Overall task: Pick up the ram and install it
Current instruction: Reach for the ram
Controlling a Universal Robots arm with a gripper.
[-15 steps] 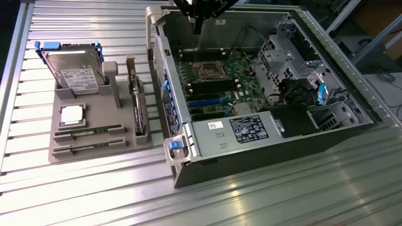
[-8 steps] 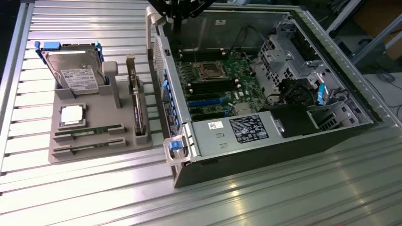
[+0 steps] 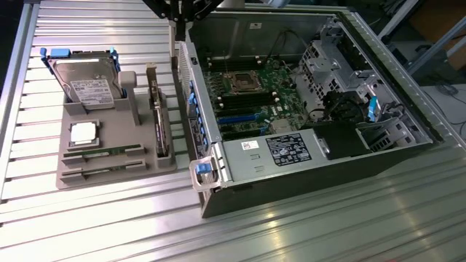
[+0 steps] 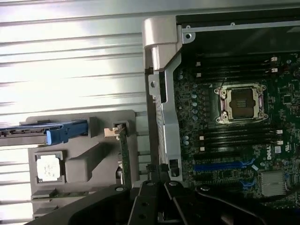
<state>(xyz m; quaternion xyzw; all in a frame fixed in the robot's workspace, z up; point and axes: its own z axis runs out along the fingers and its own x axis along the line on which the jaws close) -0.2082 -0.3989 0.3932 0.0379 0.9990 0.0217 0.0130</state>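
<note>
Case (image 3: 240,33) open above — cables (image 3: 329,107) beside motherboard (image 3: 251,103)

Worktop (image 3: 328,229): ribbed silver metal w/ long parallel grooves. Bright glare patches from overhead light, esp. near front & at exterior view's left. Past worktop edge at exterior view's right: pale floor (image 3: 453,112), dark cables (image 3: 446,89), slanted metal frame bars (image 3: 437,45).
</note>
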